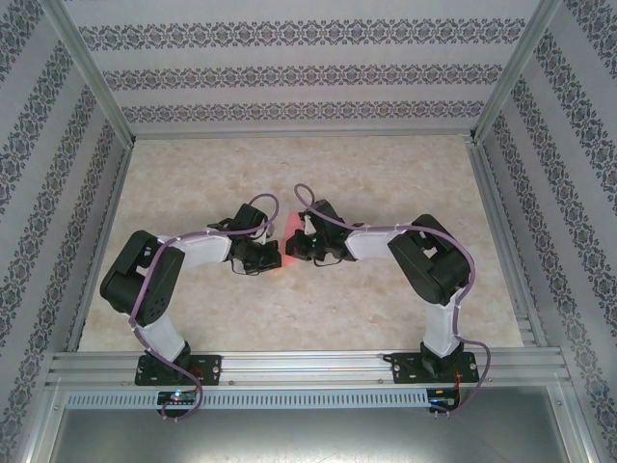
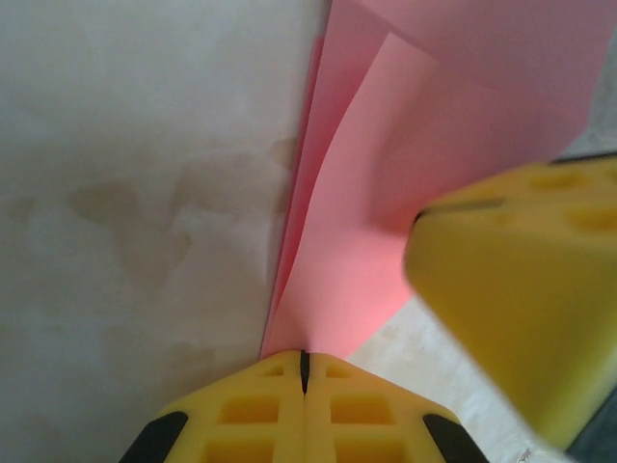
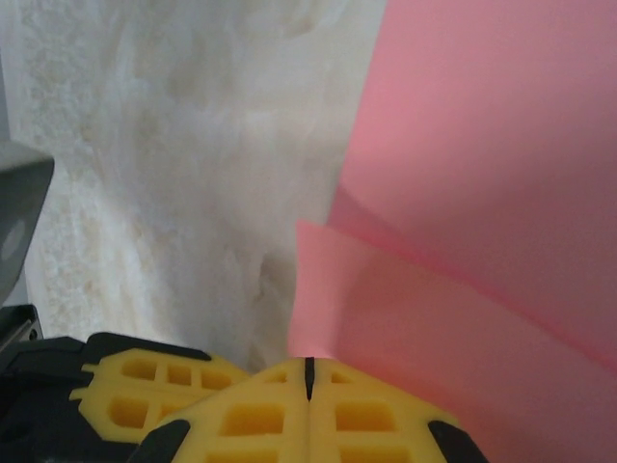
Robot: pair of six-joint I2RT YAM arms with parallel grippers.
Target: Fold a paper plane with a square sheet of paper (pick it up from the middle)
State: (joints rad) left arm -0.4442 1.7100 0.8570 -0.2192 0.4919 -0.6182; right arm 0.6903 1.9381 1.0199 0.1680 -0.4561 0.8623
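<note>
Two arms bent elbows-out, forearms angled inward, wrists meeting nose to nose at mid counter (image 1: 386, 183). Left pincer (image 2: 304, 374) clamped tight, yellow jaws together, on edge of square sheet of paper (image 2: 376, 212). Right pincer (image 3: 308, 378) likewise closed, pinching same sheet from opposite side. Sheet salmon-pink, folded into overlapping layers, held between both pincers.

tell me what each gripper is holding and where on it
Both are shut on the folded pink paper: the left gripper pinches the narrow end where its layers converge, the right gripper pinches the near edge of a lower flap.
</note>
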